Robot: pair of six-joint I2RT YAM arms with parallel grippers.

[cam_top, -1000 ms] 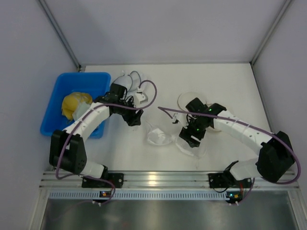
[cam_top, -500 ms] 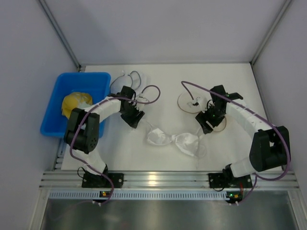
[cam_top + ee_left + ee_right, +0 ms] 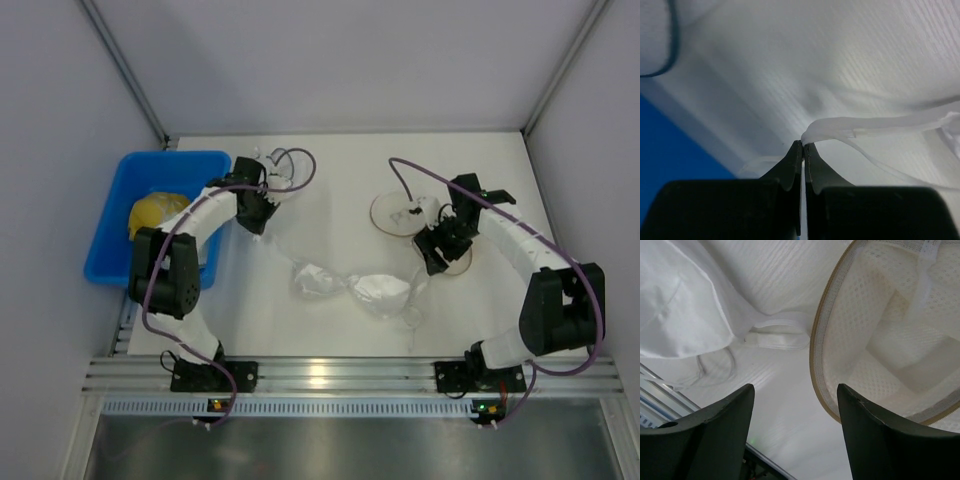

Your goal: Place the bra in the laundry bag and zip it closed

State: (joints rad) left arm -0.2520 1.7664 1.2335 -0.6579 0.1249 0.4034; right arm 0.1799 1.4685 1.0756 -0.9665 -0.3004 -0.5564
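The bench carries the bra, spread just beside the laundry bag, which gapes open to receive it. My left gripper is pinched on a strap, I judge for dragging. My right gripper hangs wide open and empty above the bag's rim.

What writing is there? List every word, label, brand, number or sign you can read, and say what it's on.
None. No readable text shows on the bra, the laundry bag, the blue bin or the arms in any view. The lights on the arm bases are bare dots, without characters.
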